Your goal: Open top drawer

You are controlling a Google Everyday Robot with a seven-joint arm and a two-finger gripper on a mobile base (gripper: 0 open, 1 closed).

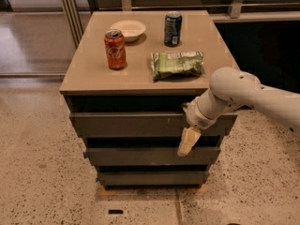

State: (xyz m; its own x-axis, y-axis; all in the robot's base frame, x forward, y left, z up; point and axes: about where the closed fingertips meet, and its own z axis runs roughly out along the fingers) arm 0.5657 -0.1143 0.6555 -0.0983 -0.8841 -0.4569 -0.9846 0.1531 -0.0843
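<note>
The top drawer (126, 124) is the widest dark grey-brown front, just under the tan cabinet top, with small pale scratches right of centre. It stands out slightly further than the two narrower fronts below, and a dark gap shows above it. My gripper (187, 142) hangs at the drawer's right part, in front of its panel, with a pale tip pointing down over the drawer's lower edge. The white arm (243, 95) reaches in from the right.
On the cabinet top (89, 71) stand a red soda can (115, 49), a white bowl (128, 29), a dark blue can (172, 28) and a green chip bag (177, 64). The middle drawer (140, 156) and bottom drawer (150, 177) sit below. Speckled floor surrounds the cabinet.
</note>
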